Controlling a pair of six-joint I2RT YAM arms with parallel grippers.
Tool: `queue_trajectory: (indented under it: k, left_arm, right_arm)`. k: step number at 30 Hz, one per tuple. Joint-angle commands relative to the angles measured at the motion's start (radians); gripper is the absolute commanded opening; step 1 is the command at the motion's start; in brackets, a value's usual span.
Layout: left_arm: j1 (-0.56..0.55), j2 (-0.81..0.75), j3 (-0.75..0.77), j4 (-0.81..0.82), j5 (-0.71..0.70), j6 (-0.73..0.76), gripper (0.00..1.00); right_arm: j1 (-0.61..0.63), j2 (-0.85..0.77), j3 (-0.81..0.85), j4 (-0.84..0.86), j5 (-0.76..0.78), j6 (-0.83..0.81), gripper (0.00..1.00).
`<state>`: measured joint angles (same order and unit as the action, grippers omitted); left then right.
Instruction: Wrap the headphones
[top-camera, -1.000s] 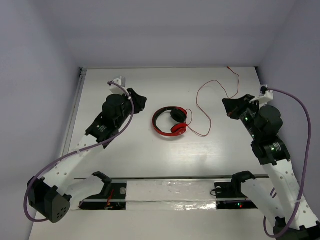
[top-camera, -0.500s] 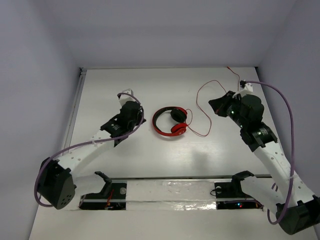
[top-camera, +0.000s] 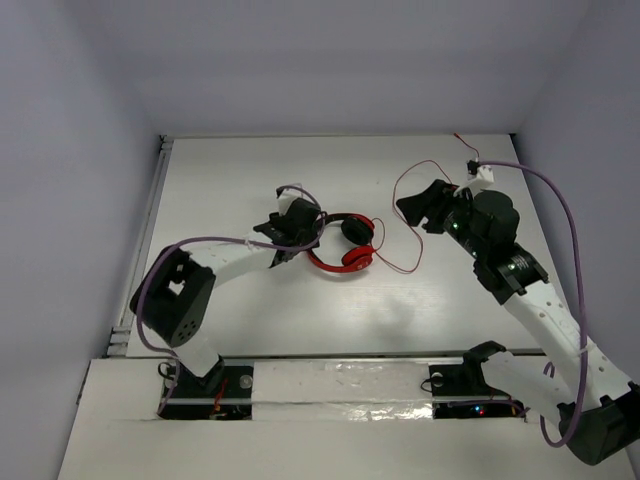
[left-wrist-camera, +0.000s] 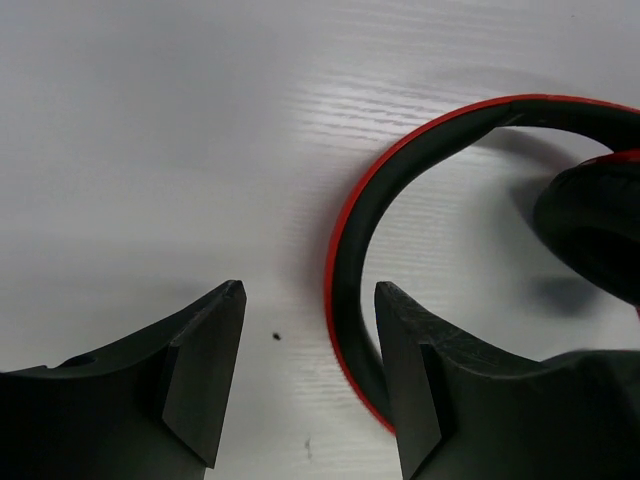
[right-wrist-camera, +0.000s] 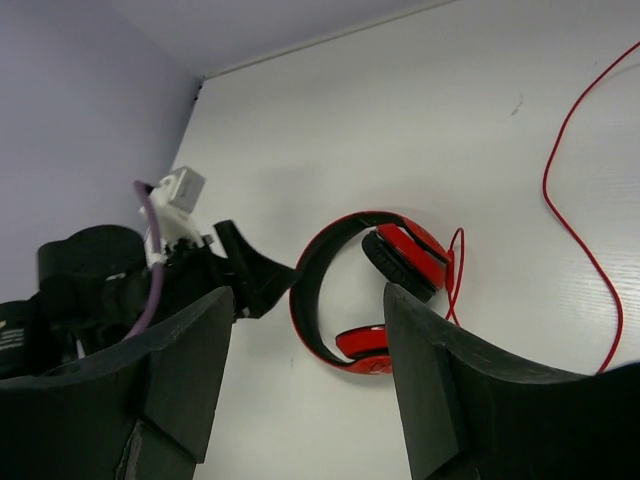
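The headphones (top-camera: 343, 247) lie flat at the table's middle, red headband curving left, earcups to the right. Their thin red cable (top-camera: 424, 165) loops off to the right and runs to the back edge. My left gripper (top-camera: 310, 236) is open at the headband's left arc. In the left wrist view the headband (left-wrist-camera: 347, 250) passes between the jaws of the left gripper (left-wrist-camera: 310, 300), close to the right finger (left-wrist-camera: 412, 380), not clamped. My right gripper (top-camera: 412, 205) hovers open to the right of the earcups, above the cable loop. The right wrist view frames the headphones (right-wrist-camera: 415, 255) between the fingers of the right gripper (right-wrist-camera: 308, 295).
A metal rail (top-camera: 148, 240) runs along the table's left edge. A black bar and shiny strip (top-camera: 340, 375) cross the near edge by the arm bases. Thick purple cables (top-camera: 570, 215) arc from both arms. Walls close in on three sides.
Both arms have swung inward toward the headphones. The left gripper came down to the headband. Both grippers have opened wider, the right one from shut.
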<state>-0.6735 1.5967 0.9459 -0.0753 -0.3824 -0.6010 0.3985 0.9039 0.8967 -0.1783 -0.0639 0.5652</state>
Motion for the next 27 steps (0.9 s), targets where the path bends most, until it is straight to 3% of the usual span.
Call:
queue_trajectory:
  k: [1, 11, 17, 20, 25, 27]
  left_arm:
    - [-0.006, 0.064, 0.077, 0.045, 0.019, 0.044, 0.52]
    - [-0.024, 0.195, 0.113, 0.080, 0.065, 0.061, 0.51]
    - [-0.024, 0.232, 0.111, 0.078, 0.062, 0.061, 0.45]
    - [-0.034, 0.258, 0.113, 0.077, 0.040, 0.063, 0.35]
    - [-0.034, 0.278, 0.116, 0.045, -0.015, 0.064, 0.03]
    - [-0.034, 0.258, 0.122, 0.026, -0.019, 0.070, 0.00]
  right_arm:
    - [0.016, -0.008, 0.002, 0.065, 0.001, -0.010, 0.68]
    - [0.016, 0.000, -0.015, 0.082, -0.013, -0.014, 0.66]
    - [0.016, -0.008, -0.024, 0.088, -0.002, -0.010, 0.65]
    - [0.016, -0.010, -0.027, 0.092, 0.001, -0.005, 0.64]
    - [0.016, -0.022, -0.031, 0.094, 0.012, -0.001, 0.63]
    - [0.016, -0.030, -0.038, 0.097, 0.015, -0.004, 0.60]
